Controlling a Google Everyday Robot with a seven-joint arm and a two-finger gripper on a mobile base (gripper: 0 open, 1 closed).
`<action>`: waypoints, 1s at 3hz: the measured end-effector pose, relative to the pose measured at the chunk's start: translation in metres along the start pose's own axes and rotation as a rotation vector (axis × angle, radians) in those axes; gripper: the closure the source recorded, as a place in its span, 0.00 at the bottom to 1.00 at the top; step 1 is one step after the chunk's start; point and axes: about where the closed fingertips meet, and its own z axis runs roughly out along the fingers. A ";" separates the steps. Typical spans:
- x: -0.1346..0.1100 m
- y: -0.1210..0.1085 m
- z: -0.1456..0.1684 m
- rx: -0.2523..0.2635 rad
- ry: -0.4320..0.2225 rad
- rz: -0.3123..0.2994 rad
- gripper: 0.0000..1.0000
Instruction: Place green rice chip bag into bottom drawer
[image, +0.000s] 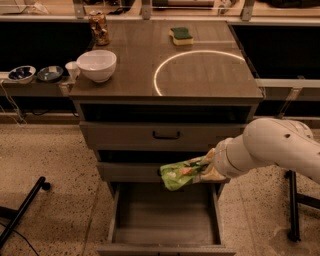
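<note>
green chip bag (179, 175) in gripper (208, 170) over open btm drawer (165, 222)

A white robot arm (272, 147) is reaching in from the right, in front of a grey three-drawer cabinet (200, 80). Its gripper (209, 168) is clamping one end of a green rice chip bag (179, 174), holding it in the air above the open bottom drawer (165, 216). A white bowl (97, 65) and a sponge (181, 35) are sitting on the cabinet top.
</note>
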 end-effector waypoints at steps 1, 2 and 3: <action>0.011 0.013 0.037 -0.002 -0.068 0.055 1.00; 0.050 0.074 0.128 -0.018 -0.151 0.153 1.00; 0.066 0.089 0.167 0.023 -0.198 0.186 1.00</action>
